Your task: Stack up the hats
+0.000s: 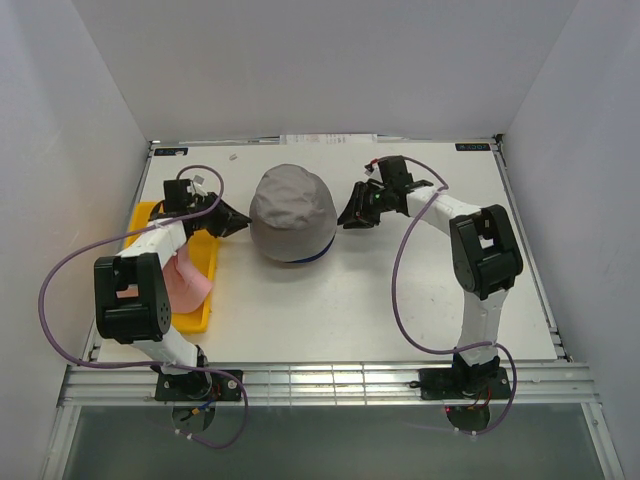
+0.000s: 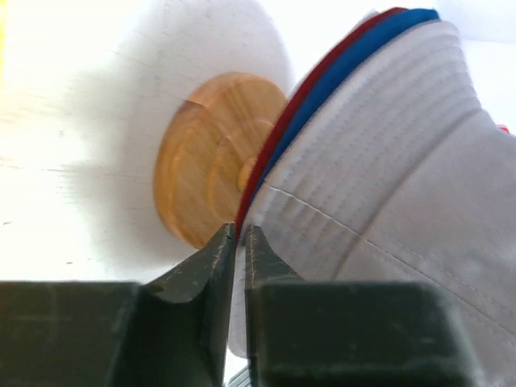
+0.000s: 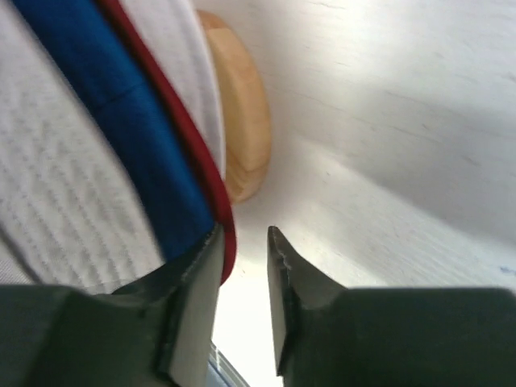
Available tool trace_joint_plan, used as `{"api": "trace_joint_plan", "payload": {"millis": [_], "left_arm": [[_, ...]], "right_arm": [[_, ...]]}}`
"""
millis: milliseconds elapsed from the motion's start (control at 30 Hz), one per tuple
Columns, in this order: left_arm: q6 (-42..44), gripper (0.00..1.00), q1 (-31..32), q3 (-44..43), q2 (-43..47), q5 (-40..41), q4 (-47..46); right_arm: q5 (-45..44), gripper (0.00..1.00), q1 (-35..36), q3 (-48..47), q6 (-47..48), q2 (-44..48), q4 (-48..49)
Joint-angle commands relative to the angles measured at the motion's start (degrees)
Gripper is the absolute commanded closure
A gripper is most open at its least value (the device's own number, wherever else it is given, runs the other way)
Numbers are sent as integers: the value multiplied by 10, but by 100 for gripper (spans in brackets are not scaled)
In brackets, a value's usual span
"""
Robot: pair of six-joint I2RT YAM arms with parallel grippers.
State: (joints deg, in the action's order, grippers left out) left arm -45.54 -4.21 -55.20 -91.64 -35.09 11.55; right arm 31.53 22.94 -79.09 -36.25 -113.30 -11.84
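The left gripper [image 2: 239, 239] has its dark fingers [image 2: 201, 278] only a slit apart, tips at the stacked brims; whether any fabric is pinched between them I cannot tell. The right gripper [image 3: 244, 242] is released, its fingers [image 3: 302, 282] clearly parted with bare table showing through the gap, and the brims lie against the outer side of one finger.

At both sets of tips the soft grey dome-shaped fabric hat [image 2: 387, 177] sits outermost, with the navy blue fabric hat's brim [image 2: 355, 68] under it and the dark red knit hat's edge [image 2: 318, 76] under that. Below the three shows the round wooden stand base [image 2: 197, 161].

This stack stands mid-table [image 1: 380, 310], between the two grippers. Well to its left, the light pink fabric hat [image 1: 188, 282] lies in the yellow plastic tray [image 1: 197, 320], partly under the left arm.
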Motion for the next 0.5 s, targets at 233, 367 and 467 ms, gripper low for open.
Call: {"api": "trace_joint_plan", "payload": {"millis": [233, 367, 467], "left_arm": [[68, 44, -3, -104, 39, 34, 94], [80, 43, -2, -150, 65, 54, 135], [88, 43, -2, -179, 94, 88, 168]], "right_arm": [[-30, 45, -4, -42, 21, 54, -53], [-32, 38, -10, -25, 25, 90, -54], [-32, 35, -16, 4, 34, 124, -49]]}}
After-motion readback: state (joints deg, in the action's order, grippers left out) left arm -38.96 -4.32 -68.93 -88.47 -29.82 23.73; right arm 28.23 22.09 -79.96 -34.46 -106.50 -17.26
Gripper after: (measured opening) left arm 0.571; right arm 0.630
